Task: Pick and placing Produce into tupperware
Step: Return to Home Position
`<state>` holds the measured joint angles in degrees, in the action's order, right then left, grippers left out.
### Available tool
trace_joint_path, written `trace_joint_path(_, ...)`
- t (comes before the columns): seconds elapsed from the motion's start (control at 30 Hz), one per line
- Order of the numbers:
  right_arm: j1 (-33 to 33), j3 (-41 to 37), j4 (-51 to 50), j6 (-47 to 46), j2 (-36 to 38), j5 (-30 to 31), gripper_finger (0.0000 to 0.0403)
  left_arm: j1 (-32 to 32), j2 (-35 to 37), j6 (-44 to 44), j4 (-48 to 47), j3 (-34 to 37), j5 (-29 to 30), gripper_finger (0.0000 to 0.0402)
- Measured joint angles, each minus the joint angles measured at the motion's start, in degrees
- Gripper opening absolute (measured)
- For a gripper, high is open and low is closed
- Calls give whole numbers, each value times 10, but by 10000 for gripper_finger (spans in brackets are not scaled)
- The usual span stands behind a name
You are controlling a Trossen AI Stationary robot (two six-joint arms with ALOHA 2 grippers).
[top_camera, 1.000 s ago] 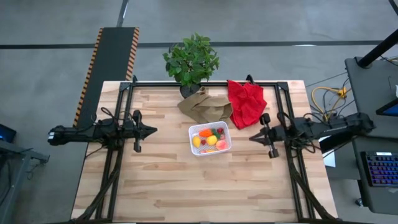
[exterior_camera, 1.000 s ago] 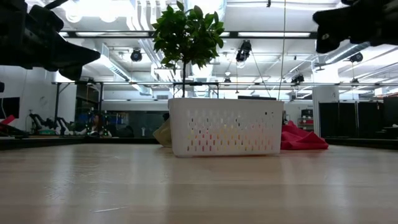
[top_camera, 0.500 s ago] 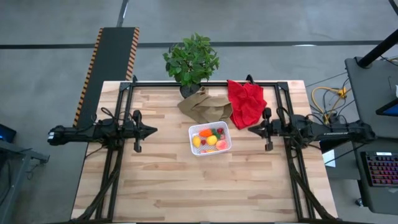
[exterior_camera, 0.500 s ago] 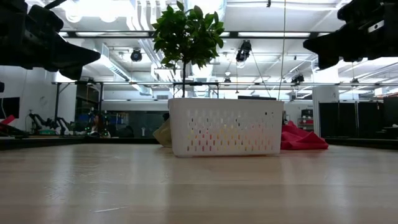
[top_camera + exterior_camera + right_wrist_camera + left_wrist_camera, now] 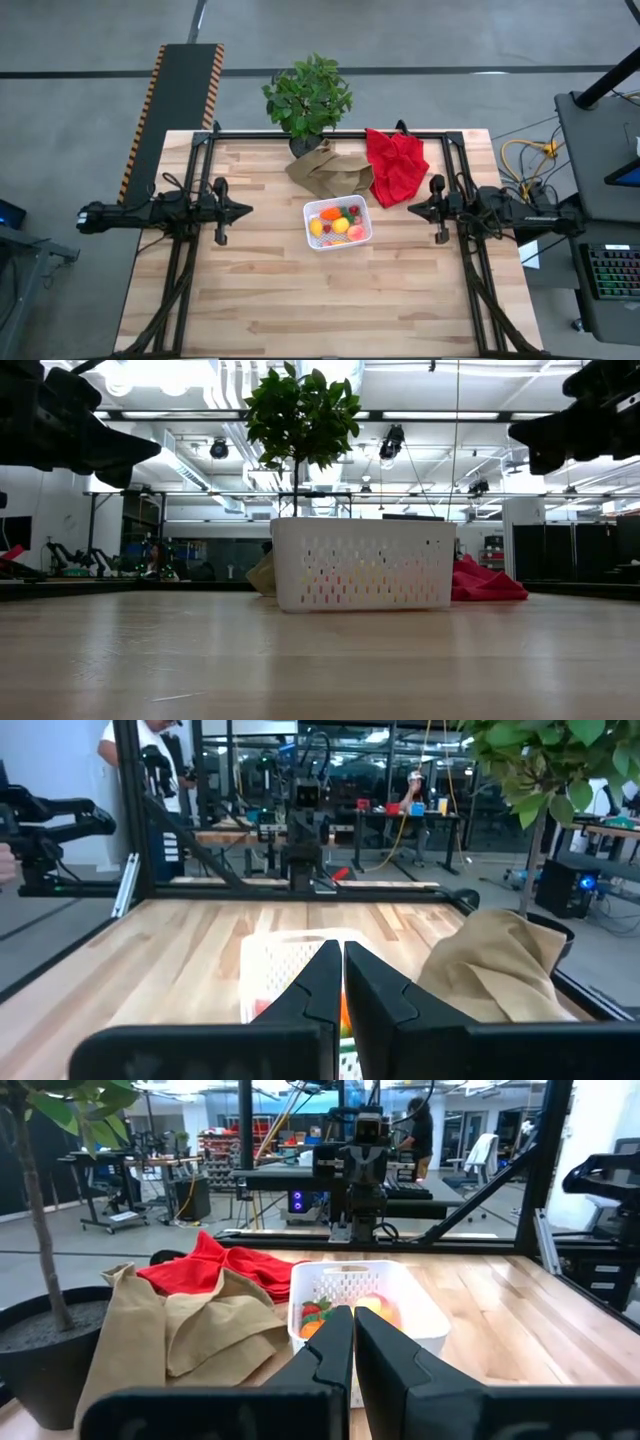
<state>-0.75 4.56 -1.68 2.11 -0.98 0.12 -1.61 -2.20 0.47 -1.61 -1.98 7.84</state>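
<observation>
The white tupperware stands at the table's middle, resting on its base; in the low view the tupperware shows its slotted wall. The produce, several tiny yellow, orange, pink and red pieces, lies inside it, and the produce also shows in the left wrist view. My left gripper hovers shut to the container's left, pointing at it. My right gripper hovers shut to the container's right, also pointing at it. Both are well above the table in the low view.
A potted plant stands at the far edge. A crumpled brown cloth and a red cloth lie just beyond the container. Bare wood stretches over the near half. Black frame rails run along both sides.
My right arm has swung a little toward the far edge, straightened level with the container, then drawn back toward the table's right edge. In the low view its gripper sits somewhat lower than before. The left arm and the container have stayed put.
</observation>
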Motion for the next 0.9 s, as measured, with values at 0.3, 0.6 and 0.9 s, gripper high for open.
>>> trace_joint_path(0.3, 0, -18, -15, -11, 7, 1, 8, 0, 3, -2, -2, 1, -14, 0)
trace_joint_path(0.6, 0, -18, -35, -17, 9, 1, 9, 0, 2, -2, 1, 3, -18, 0)
trace_joint_path(0.9, 0, -18, -40, -17, -3, 1, 9, 0, 1, -1, 9, 4, -16, 0)
